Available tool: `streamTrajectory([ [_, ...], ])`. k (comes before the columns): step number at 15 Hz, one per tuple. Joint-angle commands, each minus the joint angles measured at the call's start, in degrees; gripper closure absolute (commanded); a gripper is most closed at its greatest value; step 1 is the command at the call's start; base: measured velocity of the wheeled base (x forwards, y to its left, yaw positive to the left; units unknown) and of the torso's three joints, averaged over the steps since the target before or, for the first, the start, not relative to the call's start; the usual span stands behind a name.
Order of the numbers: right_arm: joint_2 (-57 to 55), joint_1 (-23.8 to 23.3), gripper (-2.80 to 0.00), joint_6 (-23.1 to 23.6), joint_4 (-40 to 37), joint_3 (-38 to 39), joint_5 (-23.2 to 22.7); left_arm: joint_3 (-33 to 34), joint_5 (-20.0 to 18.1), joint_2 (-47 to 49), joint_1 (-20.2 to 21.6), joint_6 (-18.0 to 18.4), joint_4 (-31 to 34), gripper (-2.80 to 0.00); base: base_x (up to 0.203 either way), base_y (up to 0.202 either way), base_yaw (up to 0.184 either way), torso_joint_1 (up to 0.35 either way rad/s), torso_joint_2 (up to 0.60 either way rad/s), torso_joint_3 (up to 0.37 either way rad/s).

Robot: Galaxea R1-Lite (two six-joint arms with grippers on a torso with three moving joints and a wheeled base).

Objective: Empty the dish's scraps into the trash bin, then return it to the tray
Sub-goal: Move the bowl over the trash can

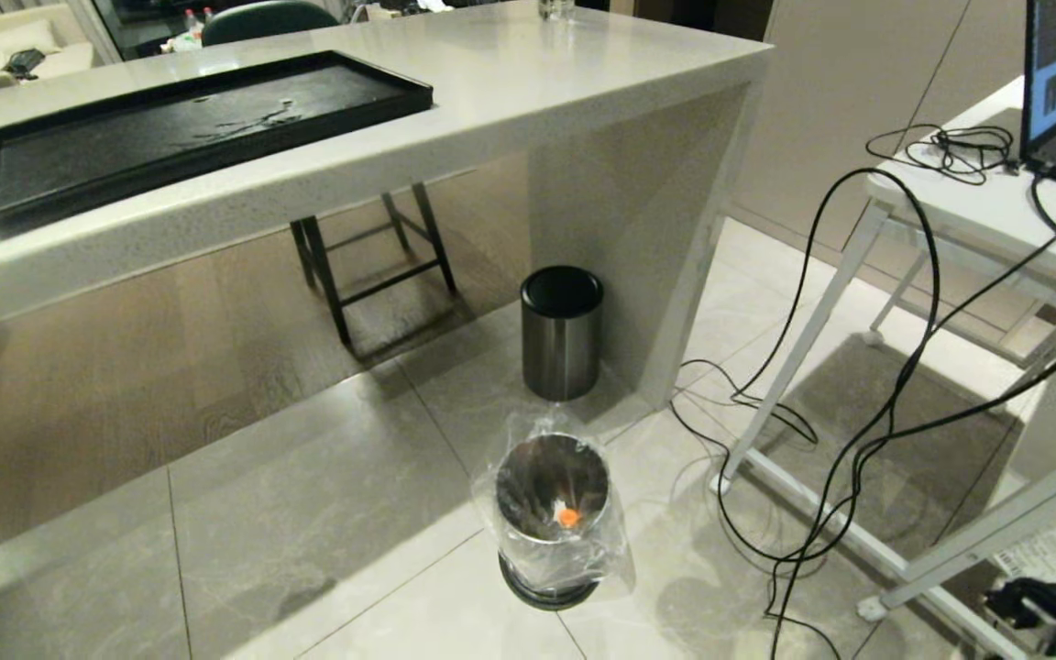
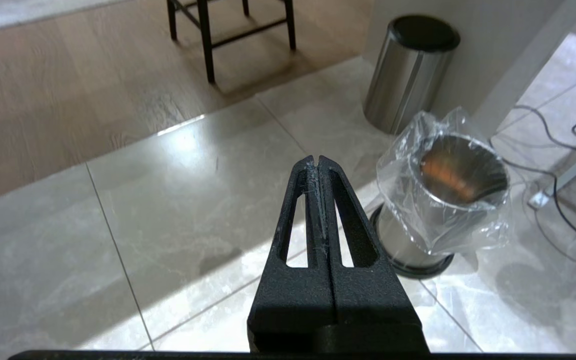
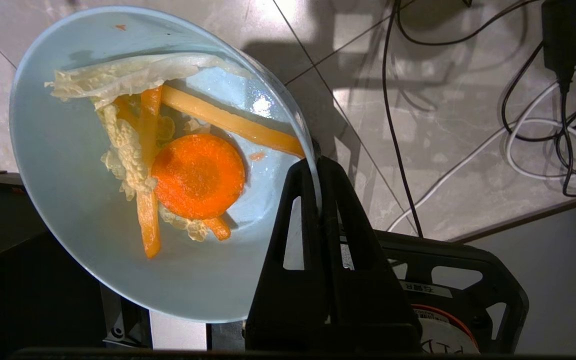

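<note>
My right gripper (image 3: 316, 164) is shut on the rim of the pale blue dish (image 3: 68, 165), which hangs above the tiled floor. The scraps (image 3: 198, 175) lie in it: a round carrot slice, orange sticks and pale yellow leafy strips. The shiny trash bin (image 1: 551, 559), lined with a clear bag, stands on the floor with an orange piece (image 1: 568, 517) at its bottom. In the left wrist view the trash bin (image 2: 438, 220) is to one side of my left gripper (image 2: 316, 160), which is shut on nothing over the tiles. The black tray (image 1: 170, 128) lies bare on the white counter.
A brushed-steel cylinder with a black lid (image 1: 562, 332) stands just behind the bin by the counter's end wall. Black cables (image 1: 858, 440) trail over the floor beside a white table (image 1: 959, 202) with a laptop. A dark stool (image 1: 372, 266) stands under the counter.
</note>
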State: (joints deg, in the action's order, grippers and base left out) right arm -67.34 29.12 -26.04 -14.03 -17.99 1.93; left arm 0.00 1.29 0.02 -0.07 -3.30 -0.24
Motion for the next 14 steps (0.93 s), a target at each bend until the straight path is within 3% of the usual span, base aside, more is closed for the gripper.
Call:
streamTrajectory([
  [1,-0.2,0.0,0.00,-0.2,0.0,0.1,0.0,0.0,0.0,0.1,0.1,0.0,0.0,0.00,0.000,0.000,0.000,0.000,0.00,-0.200],
  [14,-0.2,0.0,0.00,-0.3,1.2,0.5,0.0,0.0,0.0,0.1,0.0,0.0,0.0,0.00,0.000,0.000,0.000,0.003,0.00,-0.198],
])
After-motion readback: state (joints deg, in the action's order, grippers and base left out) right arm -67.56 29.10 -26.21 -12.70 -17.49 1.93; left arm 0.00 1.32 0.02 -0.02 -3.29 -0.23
